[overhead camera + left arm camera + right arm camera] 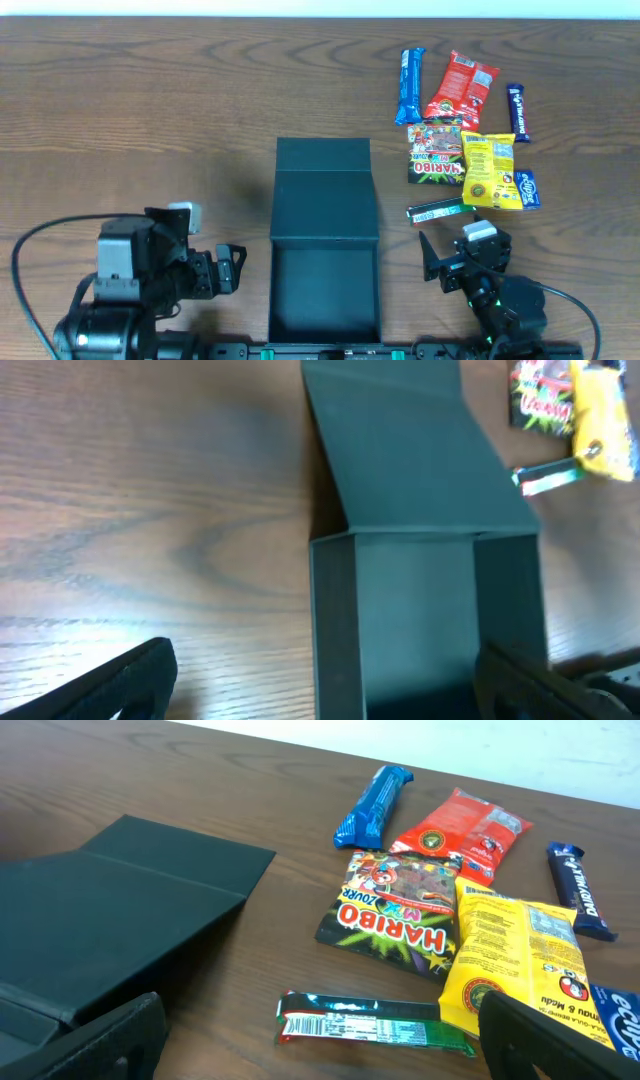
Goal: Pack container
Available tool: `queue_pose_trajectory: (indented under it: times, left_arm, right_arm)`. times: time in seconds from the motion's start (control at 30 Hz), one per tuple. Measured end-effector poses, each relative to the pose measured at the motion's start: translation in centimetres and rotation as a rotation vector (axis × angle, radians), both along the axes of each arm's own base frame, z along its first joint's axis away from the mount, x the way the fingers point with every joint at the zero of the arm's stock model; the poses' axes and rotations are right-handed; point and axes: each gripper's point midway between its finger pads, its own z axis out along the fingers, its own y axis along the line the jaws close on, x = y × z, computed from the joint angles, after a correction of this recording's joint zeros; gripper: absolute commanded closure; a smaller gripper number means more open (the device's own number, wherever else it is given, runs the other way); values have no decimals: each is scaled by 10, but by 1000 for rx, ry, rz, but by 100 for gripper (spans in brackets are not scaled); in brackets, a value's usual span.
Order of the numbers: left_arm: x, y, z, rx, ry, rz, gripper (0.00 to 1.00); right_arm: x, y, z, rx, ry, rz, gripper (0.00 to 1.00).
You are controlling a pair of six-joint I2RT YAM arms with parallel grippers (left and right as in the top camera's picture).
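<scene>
Teal-green container (325,290): was a matte, plain rectangular box, lid flap folded back on its far side; it lay mid-surface (150,120), near the front edge.
Pincers: left pincer (232,270) and right pincer (437,262) flanked the box, apart from its walls, both released and spread wide, grasping nothing.
Writing: dark bag (395,910) read "HARIBO"; navy bar (578,890) read "Milky Way"; yellow bag's (510,960) print was too small.

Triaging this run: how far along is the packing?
Done: the container is open, its flap laid back on the table. In hand: nothing; the left gripper and right gripper are both open and empty. Left: everything. The box interior looks empty, and the Haribo bag, yellow packet, red packet, blue bar, dark blue bar and green bar all lie to its right.
</scene>
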Motion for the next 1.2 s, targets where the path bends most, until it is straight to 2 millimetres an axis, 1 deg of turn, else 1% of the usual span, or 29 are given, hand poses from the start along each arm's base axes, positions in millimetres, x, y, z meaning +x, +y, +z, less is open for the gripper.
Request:
queue_pose_trajectory:
  times: [0.2,0.33,0.43,0.53,0.6,0.7,0.8,0.9,0.93,1.0,1.1,1.17,1.2]
  left_arm:
    - [-6,-13,-3,72,-14,-105,4]
    - [-11,-32,-7,127,-18,-193,4]
    - [-11,-47,-19,201,12,-242,5]
    - [-6,-61,-33,274,45,-245,5]
    - [2,-69,-43,302,64,-222,5]
    - [11,-73,-55,328,98,-181,5]
    - [13,-74,-65,347,137,-163,4]
    - [13,-76,-72,350,162,-150,0]
    - [12,-78,-75,341,170,-146,6]
    - [8,-77,-84,329,195,-134,8]
    - [-1,-74,-100,321,241,-122,23]
    - [-8,-73,-112,314,270,-127,27]
    - [-11,-72,-116,313,282,-127,31]
  right_arm:
    - [0,0,0,0,0,0,1]
    - [0,0,0,0,0,0,1]
    - [0,0,0,0,0,0,1]
    - [0,0,0,0,0,0,1]
    - [0,0,0,0,0,0,1]
    - [0,0,0,0,0,0,1]
    - [0,0,0,0,0,0,1]
    - [0,0,0,0,0,0,1]
    - [0,0,0,0,0,0,1]
    - [0,0,0,0,0,0,1]
    - [0,0,0,0,0,0,1]
    - [0,0,0,0,0,0,1]
    - [0,0,0,0,0,0,1]
